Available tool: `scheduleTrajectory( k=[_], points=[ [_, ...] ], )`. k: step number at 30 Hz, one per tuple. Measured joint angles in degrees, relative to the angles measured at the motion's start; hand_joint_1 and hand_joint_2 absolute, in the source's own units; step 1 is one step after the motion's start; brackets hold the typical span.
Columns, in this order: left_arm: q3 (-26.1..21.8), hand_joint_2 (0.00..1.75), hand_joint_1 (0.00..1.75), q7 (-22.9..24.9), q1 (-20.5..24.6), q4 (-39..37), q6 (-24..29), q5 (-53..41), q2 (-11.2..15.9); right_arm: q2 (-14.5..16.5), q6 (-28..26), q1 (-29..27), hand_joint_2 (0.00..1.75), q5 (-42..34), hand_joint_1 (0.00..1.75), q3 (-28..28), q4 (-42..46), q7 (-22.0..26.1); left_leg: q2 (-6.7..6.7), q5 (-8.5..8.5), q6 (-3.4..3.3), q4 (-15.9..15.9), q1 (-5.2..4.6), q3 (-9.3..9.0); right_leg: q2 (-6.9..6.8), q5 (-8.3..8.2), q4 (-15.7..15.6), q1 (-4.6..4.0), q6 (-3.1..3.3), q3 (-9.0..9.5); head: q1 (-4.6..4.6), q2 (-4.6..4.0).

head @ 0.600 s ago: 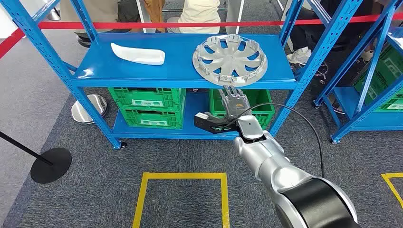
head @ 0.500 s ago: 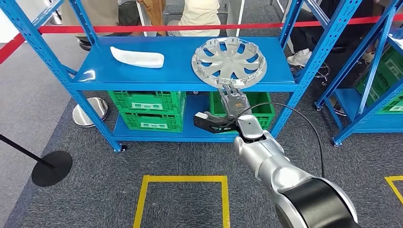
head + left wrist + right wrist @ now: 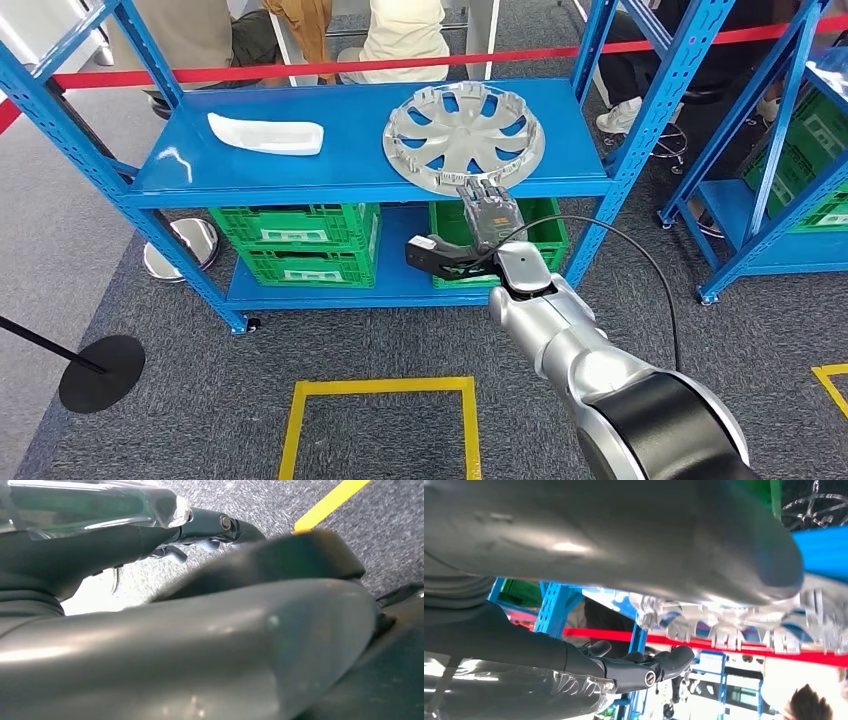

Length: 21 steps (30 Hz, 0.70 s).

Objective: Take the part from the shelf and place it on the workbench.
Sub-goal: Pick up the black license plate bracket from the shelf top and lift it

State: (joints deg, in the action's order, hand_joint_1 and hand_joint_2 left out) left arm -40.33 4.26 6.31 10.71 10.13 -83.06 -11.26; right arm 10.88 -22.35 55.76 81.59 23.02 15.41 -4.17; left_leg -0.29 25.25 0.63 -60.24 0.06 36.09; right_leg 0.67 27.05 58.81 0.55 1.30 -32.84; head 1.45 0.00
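Shelf post (image 3: 622,165) flanks right hand (image 3: 487,215); left side open.

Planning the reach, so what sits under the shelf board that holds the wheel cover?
Green crates sit on the lower board under the shelf, stacked two high at left. The right hand and arm partly cover another green crate below the wheel cover.

You're basically looking past the left hand (image 3: 150,535) here: big grey thumb (image 3: 190,645) hogging most of the shot, darker fingers (image 3: 220,525) stretched out beyond it with a small screw showing on one. They look loosely extended and there's nothing in them that you can see. Behind all that is grey carpet (image 3: 280,505) with a strip of yellow floor tape (image 3: 332,502) crossing one corner, plus a bright washed-out patch (image 3: 100,597) near the fingers.
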Motion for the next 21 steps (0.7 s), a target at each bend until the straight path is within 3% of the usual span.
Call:
scheduleTrajectory(
  k=[2, 4, 6, 7, 9, 10, 11, 12, 14, 15, 17, 21],
  points=[
    [0.00, 0.00, 0.00, 0.02, -0.05, 0.00, -0.02, -0.19, 0.11, -0.05, -0.02, 0.12, 0.00, 0.00, 0.00, -0.01, 0.00, 0.00, -0.01, -0.06, -0.42, 2.89, -0.28, -1.47, 0.05, 0.34, -0.09, -0.11, -0.56, 0.09, -0.03, 0.00],
    [0.00, 0.00, 0.00, 0.03, -0.06, 0.00, -0.09, -0.35, 0.13, -0.09, -0.05, 0.14, 0.00, 0.00, 0.00, -0.04, 0.02, 0.00, -0.04, 0.23, -0.77, 3.46, -0.17, -1.92, -0.02, 0.60, -0.24, -0.08, -1.17, 0.15, 0.01, 0.00],
    [0.00, 0.00, 0.00, 0.07, -0.05, 0.00, -0.26, -0.47, 0.09, -0.14, -0.16, 0.32, 0.00, -0.01, 0.00, -0.17, 0.06, 0.00, 0.00, 0.32, -1.36, 3.94, 0.15, -2.61, -0.11, 1.76, 1.75, -0.08, -1.76, -0.61, -0.15, 0.00],
    [0.00, 0.00, 0.00, 0.10, -0.05, 0.00, -0.35, -0.54, 0.08, -0.20, -0.20, 0.39, 0.00, -0.03, 0.00, -0.27, 0.08, 0.00, 0.05, 0.45, -1.64, 4.11, 0.30, -2.97, -0.14, 3.00, 4.55, -0.06, -2.01, -2.03, -0.26, 0.00],
    [0.00, 0.00, 0.00, 0.19, -0.07, 0.00, -0.48, -0.70, 0.10, -0.37, -0.24, 0.25, 0.00, -0.06, 0.00, -0.40, 0.05, 0.04, 0.08, 0.90, -1.99, 4.11, 0.29, -3.33, -0.17, 5.89, 12.75, -0.04, -2.41, -6.68, -0.41, 0.00],
    [0.00, 0.00, 0.00, 0.24, -0.10, 0.00, -0.49, -0.76, 0.11, -0.49, -0.24, 0.01, 0.00, -0.07, 0.00, -0.43, 0.03, 0.07, 0.02, 1.13, -2.03, 4.10, 0.29, -3.52, -0.17, 6.46, 15.86, -0.02, -2.51, -8.80, -0.42, 0.00],
    [0.00, 0.00, 0.00, 0.27, -0.14, 0.00, -0.48, -0.80, 0.11, -0.59, -0.25, -0.23, 0.00, -0.07, 0.00, -0.44, 0.02, 0.09, -0.09, 1.40, -2.00, 4.08, 0.29, -3.80, -0.18, 5.94, 17.00, -0.02, -2.53, -9.98, -0.45, 0.00],
    [0.00, 0.00, 0.00, 0.29, -0.18, 0.00, -0.45, -0.80, 0.10, -0.66, -0.24, -0.38, 0.00, -0.06, 0.00, -0.45, 0.01, 0.10, -0.19, 1.72, -1.90, 4.07, 0.29, -4.20, -0.21, 4.23, 15.64, -0.01, -2.48, -9.91, -0.46, 0.00],
    [0.00, 0.00, 0.00, 0.29, -0.25, 0.00, -0.35, -0.79, 0.05, -0.69, -0.24, -0.43, 0.00, -0.03, 0.00, -0.46, -0.01, 0.10, -0.30, 2.60, -1.49, 4.04, 0.28, -5.25, -0.37, -0.77, 7.69, 0.02, -2.31, -6.88, -0.49, 0.00],
    [0.00, 0.00, 0.00, 0.29, -0.25, -0.01, -0.28, -0.74, 0.03, -0.67, -0.22, -0.39, 0.00, -0.01, 0.00, -0.46, -0.03, 0.10, -0.33, 3.07, -1.20, 3.92, 0.16, -5.61, -0.44, -2.41, 3.79, 0.01, -2.18, -5.16, -0.48, 0.00],
    [0.00, 0.00, 0.00, 0.29, -0.23, -0.01, -0.16, -0.65, 0.02, -0.59, -0.21, -0.45, 0.00, 0.02, 0.00, -0.46, -0.05, 0.10, -0.34, 3.67, -0.69, 3.84, -0.09, -5.80, -0.50, -3.16, 0.19, -0.09, -1.69, -3.49, -0.42, 0.00],
    [0.00, 0.00, 0.00, 0.29, -0.28, 0.01, 0.00, -0.53, 0.00, -0.58, -0.21, -0.43, 0.00, 0.00, 0.00, -0.50, -0.01, 0.09, -0.20, 5.16, 0.28, 2.35, 0.00, -5.27, -0.33, -2.24, 0.01, 0.06, -0.20, -2.77, -0.16, 0.00]
  ],
)
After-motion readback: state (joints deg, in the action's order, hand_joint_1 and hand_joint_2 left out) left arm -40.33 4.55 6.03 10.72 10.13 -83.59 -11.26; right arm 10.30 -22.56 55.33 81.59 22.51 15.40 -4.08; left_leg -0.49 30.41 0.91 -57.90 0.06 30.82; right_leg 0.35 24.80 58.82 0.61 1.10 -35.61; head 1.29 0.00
